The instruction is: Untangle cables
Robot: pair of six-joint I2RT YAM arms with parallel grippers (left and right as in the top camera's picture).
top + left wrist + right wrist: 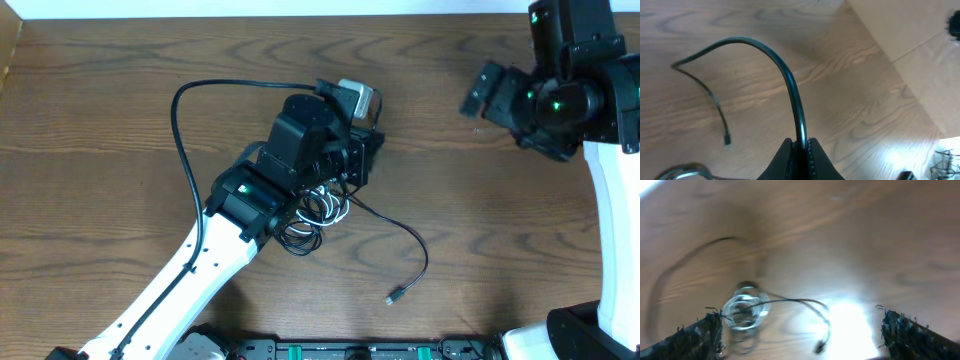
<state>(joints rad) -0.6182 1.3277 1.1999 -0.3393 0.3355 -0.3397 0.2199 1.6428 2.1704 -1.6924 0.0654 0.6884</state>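
The cables lie in a tangle (pixel 310 215) mid-table, partly under my left arm. It includes small black loops and a white coil (pixel 330 207). My left arm's own long black cable (pixel 178 130) loops out to the left. Another black cable (pixel 420 250) trails right to a plug (pixel 393 297). My left gripper (pixel 358 165) is shut on a black cable (pixel 790 85), which arcs away to a small plug (pixel 727 142). My right gripper (pixel 478 95) is open and empty, high at the far right. Its blurred view shows the coil (pixel 745 310) and a plug (pixel 820 345) between its fingers (pixel 800 317).
The wooden table (pixel 500 230) runs to its back edge at the top. A light board (pixel 900 30) lies beyond the table in the left wrist view. The arms' base rail (pixel 350 350) runs along the front edge. The right arm's white link (pixel 610 220) stands at the right.
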